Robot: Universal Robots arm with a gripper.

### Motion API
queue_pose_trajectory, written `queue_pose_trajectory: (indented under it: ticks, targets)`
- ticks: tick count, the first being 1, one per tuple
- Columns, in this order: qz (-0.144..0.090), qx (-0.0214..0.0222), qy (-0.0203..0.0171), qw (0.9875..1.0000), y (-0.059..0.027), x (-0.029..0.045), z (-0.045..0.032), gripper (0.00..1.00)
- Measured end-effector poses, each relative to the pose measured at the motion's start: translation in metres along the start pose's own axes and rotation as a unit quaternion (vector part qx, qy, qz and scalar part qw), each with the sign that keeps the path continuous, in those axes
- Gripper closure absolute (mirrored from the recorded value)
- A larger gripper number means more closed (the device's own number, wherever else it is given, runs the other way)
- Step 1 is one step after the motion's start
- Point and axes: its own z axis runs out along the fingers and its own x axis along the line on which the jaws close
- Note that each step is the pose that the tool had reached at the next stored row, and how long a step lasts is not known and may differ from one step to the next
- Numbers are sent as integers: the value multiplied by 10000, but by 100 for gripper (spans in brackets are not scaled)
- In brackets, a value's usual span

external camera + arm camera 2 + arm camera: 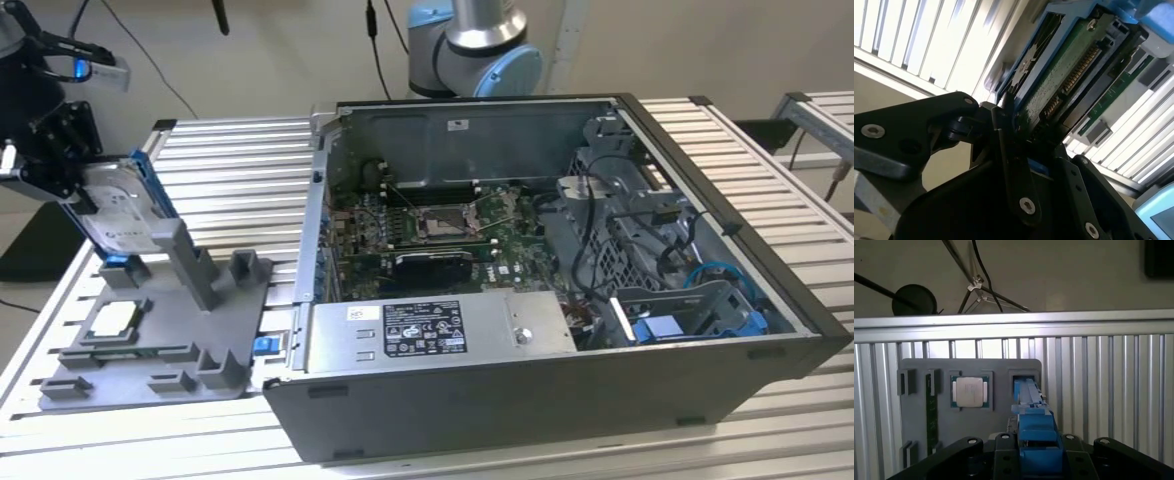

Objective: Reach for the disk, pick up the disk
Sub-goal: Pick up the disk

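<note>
The gripper (74, 190) is clamped on the disk (124, 208), which stands on edge in a slot of the grey holder (167, 345) at the exterior view's left. I judge the grasp made, the lift not yet done; freeing it calls for a straight pull.

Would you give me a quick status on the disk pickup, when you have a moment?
Gripper shut on the disk, at its blue-framed edge. Disk standing tilted, lower end at the slot of the grey holder. Nothing seen in the way.
</note>
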Motion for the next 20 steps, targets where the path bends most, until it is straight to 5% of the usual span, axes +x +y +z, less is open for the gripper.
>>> queue_pose_trajectory:
  ticks: [20]
  targets:
    - [-17, -1, 0, 10000, 3, -6, -189, 100]
